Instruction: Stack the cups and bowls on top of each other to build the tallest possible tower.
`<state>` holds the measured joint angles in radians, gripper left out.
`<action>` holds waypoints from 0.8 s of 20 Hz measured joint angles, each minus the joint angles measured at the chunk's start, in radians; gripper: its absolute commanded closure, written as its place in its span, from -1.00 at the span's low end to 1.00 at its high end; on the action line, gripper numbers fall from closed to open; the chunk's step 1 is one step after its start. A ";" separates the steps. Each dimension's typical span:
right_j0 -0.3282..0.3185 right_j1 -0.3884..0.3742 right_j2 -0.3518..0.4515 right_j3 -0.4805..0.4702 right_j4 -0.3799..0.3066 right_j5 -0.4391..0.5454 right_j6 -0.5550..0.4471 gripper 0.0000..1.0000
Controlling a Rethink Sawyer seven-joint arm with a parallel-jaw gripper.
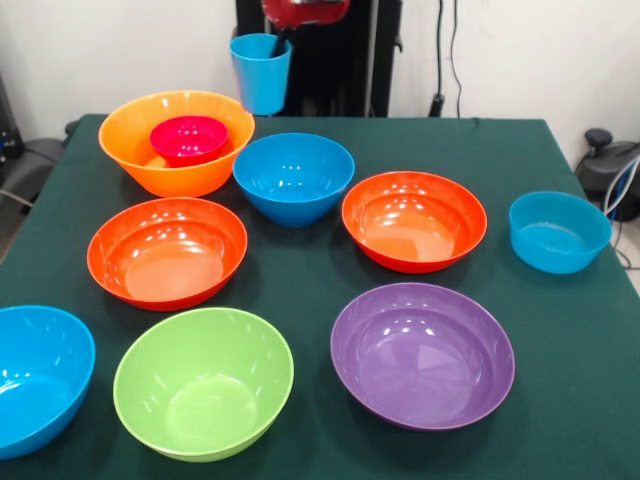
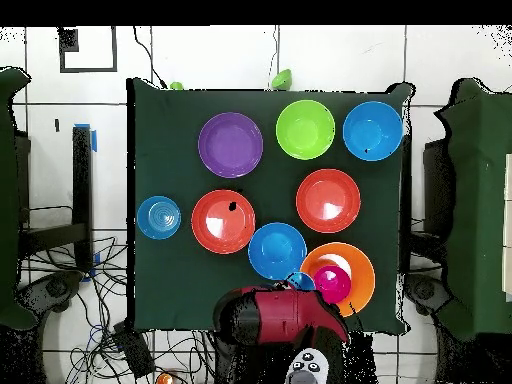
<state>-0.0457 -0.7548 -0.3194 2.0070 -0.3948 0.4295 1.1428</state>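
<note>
My gripper (image 1: 279, 45) is shut on the rim of the light-blue tumbler (image 1: 260, 72), one dark finger inside it. It holds the tumbler upright in the air over the table's far edge, just right of the large yellow-orange bowl (image 1: 175, 142). The small magenta bowl (image 1: 189, 139) sits inside that bowl. In the overhead view the red arm (image 2: 285, 315) covers the gripper, and the tumbler (image 2: 300, 282) peeks out beside the yellow-orange bowl (image 2: 352, 262). The small pale-blue bowl (image 1: 558, 231) stands alone at the right.
On the green table (image 1: 560, 330) stand a blue bowl (image 1: 293, 177), two red-orange bowls (image 1: 167, 250) (image 1: 414, 220), a purple bowl (image 1: 422, 353), a lime-green bowl (image 1: 203, 381) and another blue bowl (image 1: 35, 375) at the near left edge.
</note>
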 measured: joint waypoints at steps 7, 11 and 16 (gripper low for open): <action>-0.008 0.002 -0.031 -0.049 -0.083 0.055 0.000 1.00; -0.033 0.002 -0.039 -0.071 -0.128 0.056 0.000 1.00; -0.101 0.002 -0.037 -0.091 -0.160 0.056 0.000 1.00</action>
<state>-0.1470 -0.7532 -0.3564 1.9161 -0.5547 0.4853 1.1428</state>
